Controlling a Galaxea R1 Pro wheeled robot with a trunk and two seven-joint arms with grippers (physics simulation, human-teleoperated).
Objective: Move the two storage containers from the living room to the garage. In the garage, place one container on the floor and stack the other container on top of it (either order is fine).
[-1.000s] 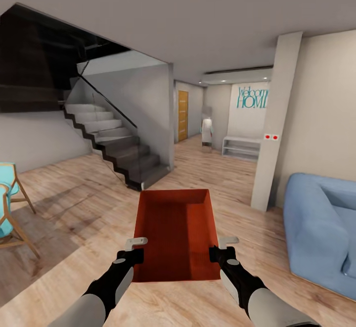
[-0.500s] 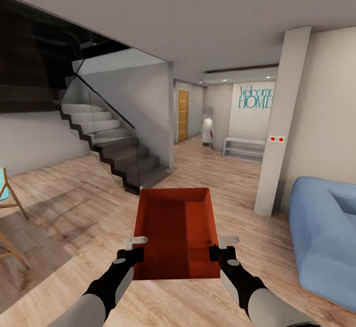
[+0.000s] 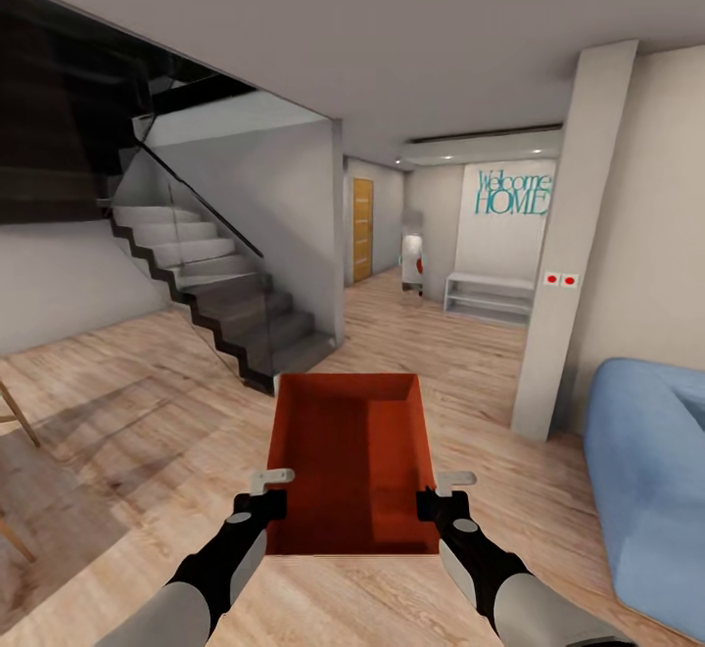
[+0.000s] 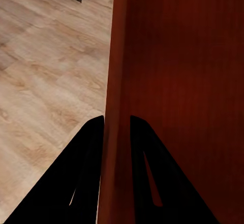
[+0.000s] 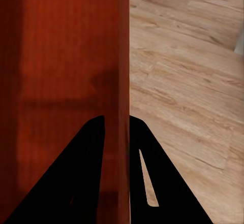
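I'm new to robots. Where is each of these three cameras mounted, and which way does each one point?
Head view: on the robot's head, looking forward and down the wood-floored room; both grey-and-black arms hold the orange-red rectangular plastic bin.
Left wrist view: near the left pincer, looking along its fingers, which straddle a bin wall.
Right wrist view: near the right pincer, fingers likewise astride the opposite wall.
All share the bin and the light wood plank floor.

My head feed is bright and evenly lit, with small ceiling spots (image 3: pixel 443 152) glowing down the hall and soft shadows spread over the wood floor (image 3: pixel 127 412) at left; the space above the stairs (image 3: pixel 230 309) stays almost black. Straight lines lean outward near the edges, as through a wide lens. On both wrist feeds my fingers (image 4: pixel 86 178) (image 5: pixel 84 176) read as flat black silhouettes, and everything renders sharp without blur or glare.
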